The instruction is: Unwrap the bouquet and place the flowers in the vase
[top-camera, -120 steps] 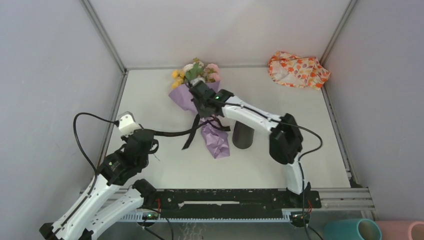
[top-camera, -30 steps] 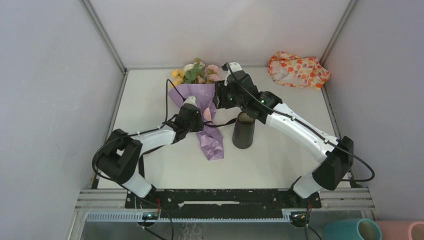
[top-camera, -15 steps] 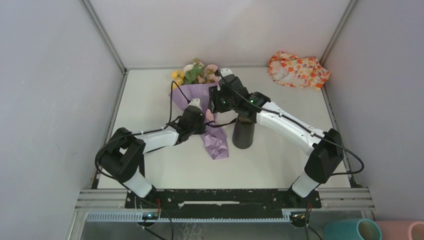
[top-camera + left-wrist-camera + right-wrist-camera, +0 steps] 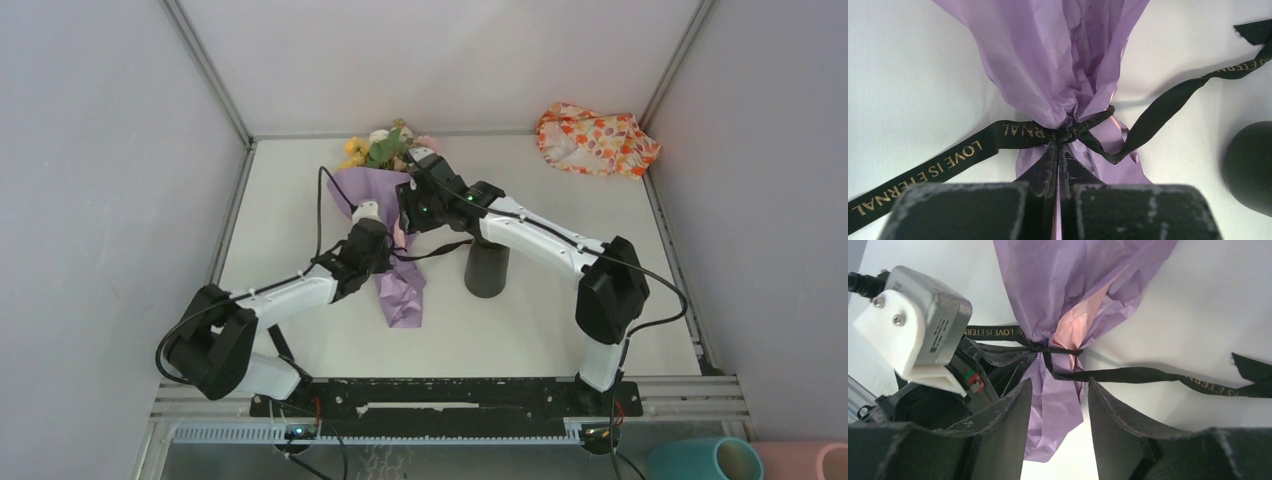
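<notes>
The bouquet (image 4: 385, 235) lies on the white table in purple paper, and its flowers (image 4: 385, 148) point to the back wall. A black ribbon (image 4: 963, 155) with gold letters is tied round its neck. My left gripper (image 4: 383, 243) is shut, its tips pinched on the ribbon's knot (image 4: 1068, 135). My right gripper (image 4: 408, 208) hovers open over the neck from the far side. Its fingers (image 4: 1013, 410) stay well above the paper without touching it. The black vase (image 4: 487, 268) stands upright just right of the bouquet.
An orange-flowered cloth (image 4: 596, 138) lies at the back right corner. A teal cylinder (image 4: 700, 460) and a pink cylinder (image 4: 805, 460) sit beyond the near edge at the bottom right. Grey walls close in the table on three sides.
My left gripper has shut on the knot and drawn back left, swinging the bouquet's tail leftward. The right gripper has shifted left over the bouquet's neck.
</notes>
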Controlling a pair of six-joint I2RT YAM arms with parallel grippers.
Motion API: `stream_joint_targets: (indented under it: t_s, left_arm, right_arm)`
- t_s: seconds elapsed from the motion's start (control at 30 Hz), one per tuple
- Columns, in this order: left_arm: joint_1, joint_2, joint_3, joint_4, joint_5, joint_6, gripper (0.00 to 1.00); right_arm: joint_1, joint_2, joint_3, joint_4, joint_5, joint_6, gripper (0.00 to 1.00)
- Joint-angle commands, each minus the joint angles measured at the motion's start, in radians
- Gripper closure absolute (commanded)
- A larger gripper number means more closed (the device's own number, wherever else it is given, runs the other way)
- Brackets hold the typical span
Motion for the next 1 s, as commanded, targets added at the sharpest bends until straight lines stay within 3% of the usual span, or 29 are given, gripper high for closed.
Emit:
stream_joint_targets:
  t_s: [0.0,0.23,0.5,0.97]
  left_arm:
    - [0.010,-0.057,-0.025,-0.018,-0.046,-0.012,1.00]
    - [0.020,-0.055,-0.039,-0.023,-0.056,-0.017,1.00]
    - [0.028,-0.051,-0.045,-0.023,-0.047,-0.018,1.00]
    - [0.028,-0.051,-0.056,-0.016,-0.027,-0.028,1.00]
  right_arm:
    - [0.026,0.063,0.063,0.003,-0.049,-0.006,0.47]
    - [0.041,0.179,0.073,0.023,-0.133,0.027,0.50]
    - [0.045,0.236,0.036,0.081,-0.120,0.016,0.52]
    - [0.023,0.342,0.111,0.122,-0.149,0.023,0.53]
